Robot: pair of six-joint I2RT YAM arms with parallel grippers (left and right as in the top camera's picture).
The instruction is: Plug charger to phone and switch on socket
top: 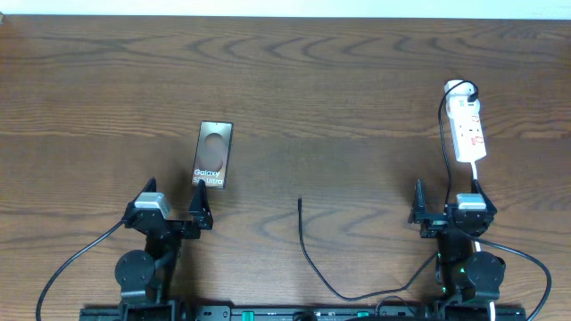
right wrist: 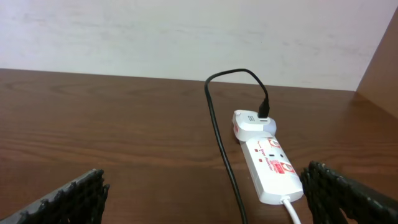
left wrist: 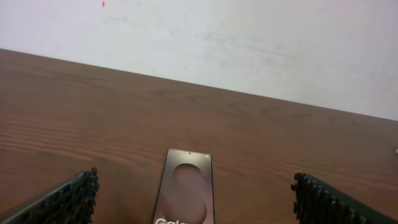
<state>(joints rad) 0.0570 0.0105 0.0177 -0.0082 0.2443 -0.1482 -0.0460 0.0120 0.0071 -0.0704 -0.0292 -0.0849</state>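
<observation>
**Both arms idle and open, phone and charger unplugged on a wooden table**

The overhead view shows much of the brown table point(top: 312, 71). The phone point(top: 212, 154) lies flat to the left of centre, just ahead of the left gripper point(top: 174, 200). The socket point(top: 469, 129), a white strip with red marks, lies at the far right, ahead of the right gripper point(top: 446, 200). The charger point(top: 301, 221), a thin black cable, runs from a white adapter point(top: 457, 90) at the socket's far end, down past the right arm and along the near edge. Its free tip rests on bare wood between the arms, well apart from the phone.

Only the overhead view shows that free tip. The left wrist view shows just the phone between its two fingers point(left wrist: 62, 200), against the brown table, with a pale wall point(left wrist: 249, 43) beyond. The right wrist view shows the cable plugged into the adapter, which the overhead view shows less plainly.

From overhead the phone reads "Galaxy" and "Ultra" in white under a brownish oval. The left wrist view cuts the lettering off after "Gal". The socket's red print is too small to read.

Both sets of jaws are spread wide and hold nothing.
</observation>
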